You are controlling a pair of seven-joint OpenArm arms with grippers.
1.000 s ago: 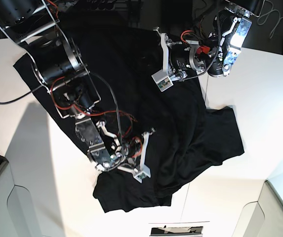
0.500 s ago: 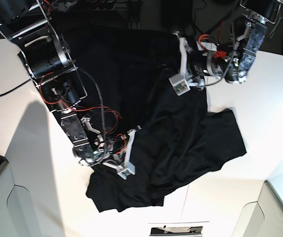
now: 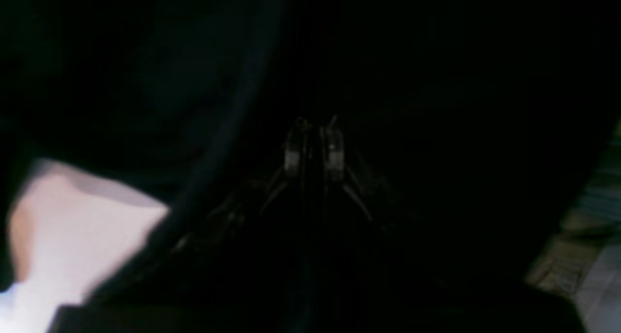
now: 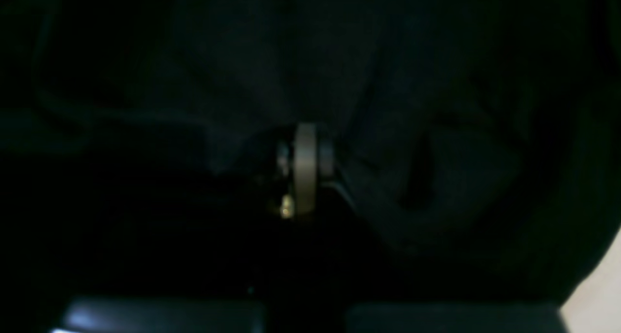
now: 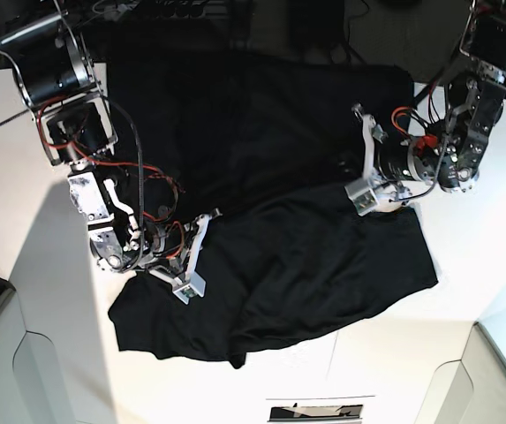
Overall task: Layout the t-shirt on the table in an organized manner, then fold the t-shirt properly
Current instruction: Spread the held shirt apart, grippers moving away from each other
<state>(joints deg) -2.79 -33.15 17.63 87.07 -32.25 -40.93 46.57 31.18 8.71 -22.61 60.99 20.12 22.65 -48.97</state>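
On table (image 5: 491, 247), t-shirt (image 5: 305, 265) now wider.

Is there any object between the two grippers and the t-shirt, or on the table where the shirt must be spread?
Nothing visible stands between them. The left gripper and the right gripper are both shut on the t-shirt. The bare table around the shirt shows no other object.
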